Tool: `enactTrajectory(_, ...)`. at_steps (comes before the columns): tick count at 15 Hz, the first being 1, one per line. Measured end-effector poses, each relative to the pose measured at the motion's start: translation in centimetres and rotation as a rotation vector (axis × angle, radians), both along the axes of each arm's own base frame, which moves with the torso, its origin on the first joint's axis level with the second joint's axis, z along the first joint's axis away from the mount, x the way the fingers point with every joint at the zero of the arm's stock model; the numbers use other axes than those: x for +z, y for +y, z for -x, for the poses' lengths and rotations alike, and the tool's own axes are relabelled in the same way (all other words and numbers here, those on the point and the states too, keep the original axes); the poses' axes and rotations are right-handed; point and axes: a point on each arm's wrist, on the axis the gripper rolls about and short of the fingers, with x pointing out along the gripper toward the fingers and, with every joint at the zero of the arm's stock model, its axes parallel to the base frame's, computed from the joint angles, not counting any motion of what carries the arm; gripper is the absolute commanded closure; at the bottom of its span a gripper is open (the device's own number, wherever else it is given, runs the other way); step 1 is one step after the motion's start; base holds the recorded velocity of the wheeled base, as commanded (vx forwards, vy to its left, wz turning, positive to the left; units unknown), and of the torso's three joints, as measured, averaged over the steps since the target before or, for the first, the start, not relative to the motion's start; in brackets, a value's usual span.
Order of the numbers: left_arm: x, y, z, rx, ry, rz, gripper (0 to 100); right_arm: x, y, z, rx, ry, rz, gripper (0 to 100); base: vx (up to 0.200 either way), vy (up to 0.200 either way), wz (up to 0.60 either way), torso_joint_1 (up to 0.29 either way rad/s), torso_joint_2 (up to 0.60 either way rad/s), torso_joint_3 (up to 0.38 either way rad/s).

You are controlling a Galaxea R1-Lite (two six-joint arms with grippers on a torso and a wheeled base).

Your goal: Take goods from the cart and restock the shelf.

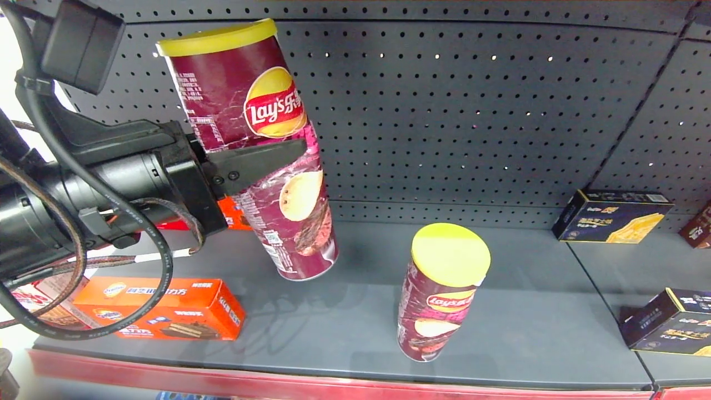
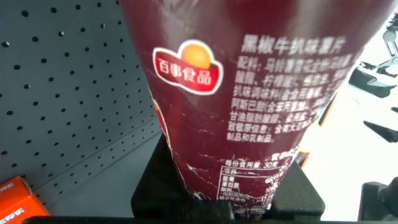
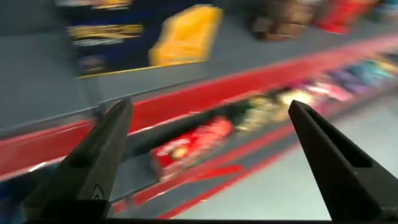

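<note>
Left tool (image 1: 266, 164) clamping glossy maroon cylindrical can (image 1: 239, 94), tilted above matte grey shelf (image 1: 344, 322), right tool (image 3: 208, 158) spread wide

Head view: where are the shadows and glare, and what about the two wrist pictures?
Head view: the held can throws a faint shadow on the shelf; light glints through the pegboard holes. Left wrist view: bright light washes out the room beside the can. Right wrist view: the right hand has dark fingers against a brighter background.
</note>
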Motion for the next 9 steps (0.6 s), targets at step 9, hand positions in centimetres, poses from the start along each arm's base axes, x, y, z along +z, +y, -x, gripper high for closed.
enactTrajectory(9,-0.63,0.31,0.49,0.010,0.016,-0.009,100,-0.07,-0.10,0.72,0.056,-0.134,-0.023,0,0.000,0.000,0.00,0.000,0.00,0.000)
